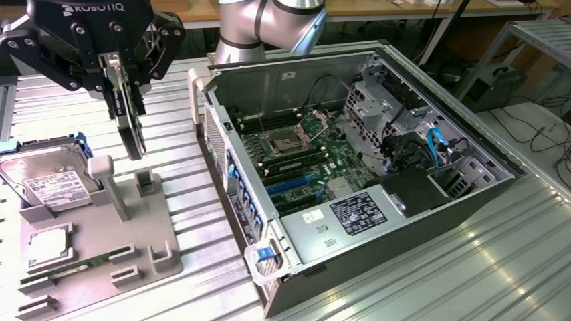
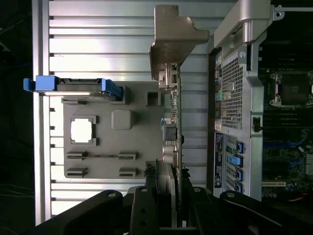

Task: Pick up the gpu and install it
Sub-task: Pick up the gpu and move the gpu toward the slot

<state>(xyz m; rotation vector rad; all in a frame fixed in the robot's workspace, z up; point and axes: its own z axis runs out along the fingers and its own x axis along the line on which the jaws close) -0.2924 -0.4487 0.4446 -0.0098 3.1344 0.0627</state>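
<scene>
**Gpu gripped and hanging on edge, not yet in the case**

The pincer (image 1: 123,75) is clamped on the top of the gpu (image 1: 132,127). The card hangs straight down from the fingers, with its silver end bracket (image 2: 173,34) off to one side of them. Under the pincer lies the grey fixture tray (image 1: 98,234), and the card's lower end looks clear of it. The hard drive (image 1: 49,177) stands at the tray's edge, off to 1 side of the pincer. The open computer case (image 1: 295,73) lies beside the pincer on the other side, its motherboard (image 1: 303,150) bare. I judge the pick-up done and the install step in hand. Seating would call for a firm grip, the card's edge square over the blue slots (image 1: 290,184), and the bracket lined up with the case's rear wall.
</scene>
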